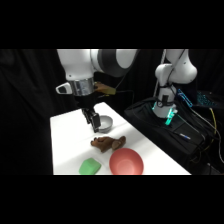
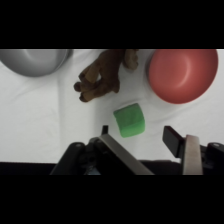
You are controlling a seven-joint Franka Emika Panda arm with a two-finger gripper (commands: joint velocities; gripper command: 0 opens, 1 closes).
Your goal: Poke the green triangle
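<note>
Hovering with fingers spread wide, gripper high above table; green triangle just ahead between fingertips (brown toy beyond).

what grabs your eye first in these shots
The round red bowl stands out at the near end of the white table, with the small flat bright-green triangle block beside it. A brown lumpy toy lies just behind them, and the white arm's black gripper hangs above it, jaws open.

Red bowl near tabletop front edge; brown lumpy toy just behind it; metal bowl farther back.
</note>
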